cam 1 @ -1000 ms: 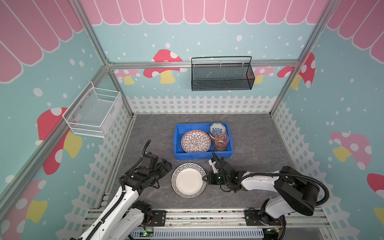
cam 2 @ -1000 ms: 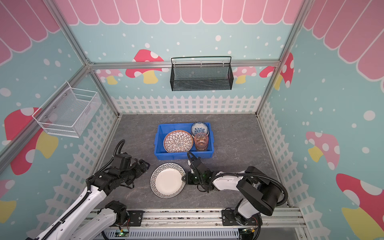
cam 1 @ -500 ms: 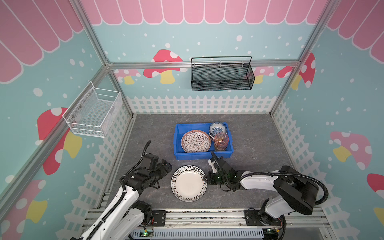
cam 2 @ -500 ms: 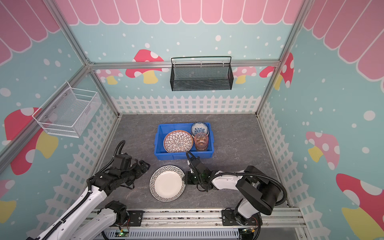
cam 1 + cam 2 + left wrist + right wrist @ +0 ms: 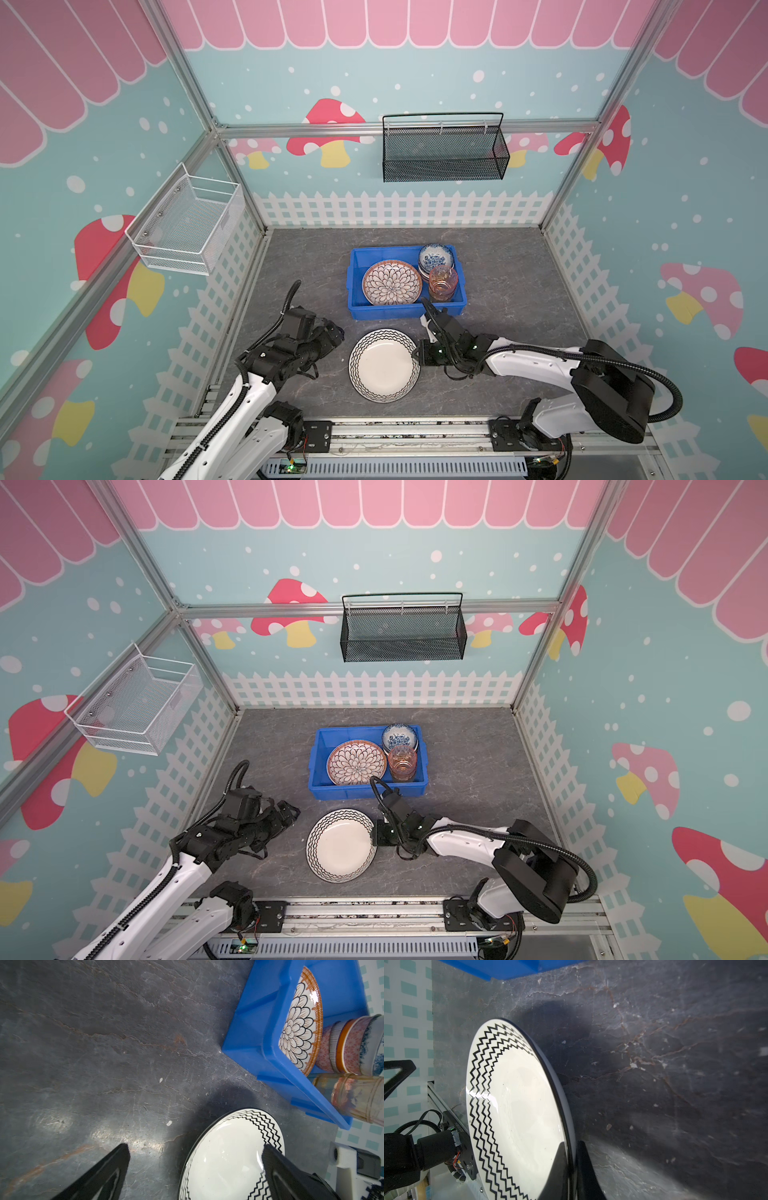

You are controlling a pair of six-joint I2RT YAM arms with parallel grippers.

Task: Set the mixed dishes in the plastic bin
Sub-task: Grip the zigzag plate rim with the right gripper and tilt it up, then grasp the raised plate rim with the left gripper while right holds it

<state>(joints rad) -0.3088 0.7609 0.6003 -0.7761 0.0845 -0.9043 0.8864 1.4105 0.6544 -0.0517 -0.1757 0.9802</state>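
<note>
Right gripper clamped on the rim of the white zigzag plate. The plate sits outside the blue plastic bin, just in front of its near wall; can't tell if it's off the table. Left gripper wide open, empty, off the bin's near-left corner. Already binned: petal plate, stacked patterned bowls, nested translucent cups. I'd say only this plate is left. Plate is glossy, round and shallow; the bin is moulded, lipped and rectangular.

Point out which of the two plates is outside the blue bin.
The white zigzag-rimmed plate, in front of the bin nearer the robot, its rim pinched by the right claw. The brown-rimmed petal-pattern plate lies inside the bin.
</note>
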